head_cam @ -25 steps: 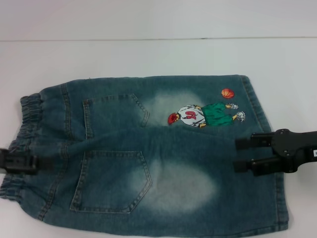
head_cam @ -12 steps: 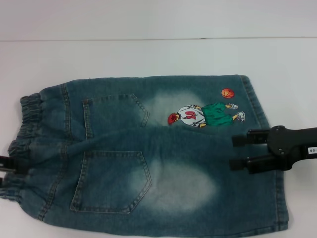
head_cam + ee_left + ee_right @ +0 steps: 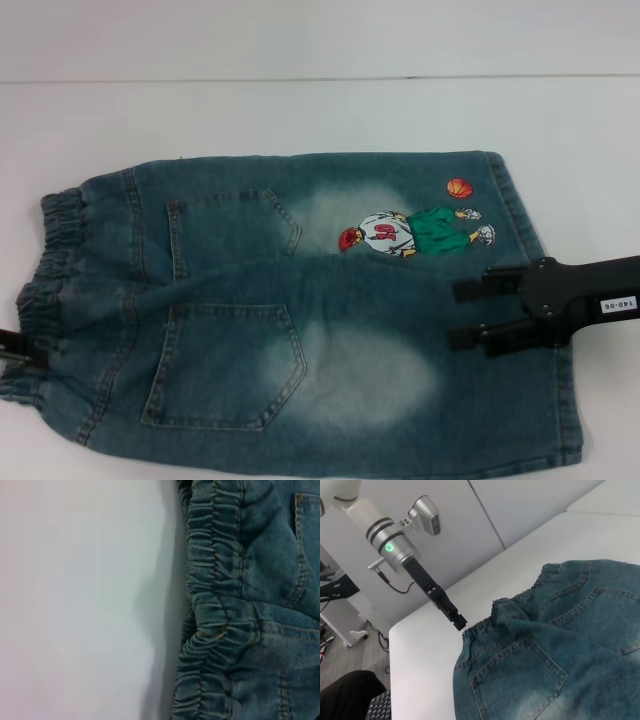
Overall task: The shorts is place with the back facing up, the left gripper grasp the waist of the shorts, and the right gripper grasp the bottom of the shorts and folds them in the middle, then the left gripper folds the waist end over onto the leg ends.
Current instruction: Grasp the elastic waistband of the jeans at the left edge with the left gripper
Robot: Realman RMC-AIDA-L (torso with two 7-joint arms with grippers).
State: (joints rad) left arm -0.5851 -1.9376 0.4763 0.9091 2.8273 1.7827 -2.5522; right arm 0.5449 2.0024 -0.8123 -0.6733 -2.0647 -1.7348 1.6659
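- Shorts (image 3: 300,310) lie flat on the white desk (image 3: 300,110), back pockets up, spread left to right across the near half of your view, so both ends can be taken at once.
- Waist (image 3: 50,270) sits at the far left, its gathered elastic bunched and slightly lifted; that ruffle gives your left side something to pinch.
- Bottom of the shorts (image 3: 535,300) lies at the right, just past the embroidered basketball player (image 3: 415,232) and his orange ball (image 3: 459,187), the hem running near to far.
- Your right gripper (image 3: 462,312) reaches in from the right, over the denim between the two legs; its fingers (image 3: 480,286) stand parted, holding nothing. You can judge it as not yet lined up to take the hem.
- Your left gripper (image 3: 20,350) shows only as a black tip at the left edge, beside the near part of the waistband; whether it is parted or closed, you cannot tell.
- Seen from the right wrist, that left gripper (image 3: 457,621) comes down right at the band's edge.
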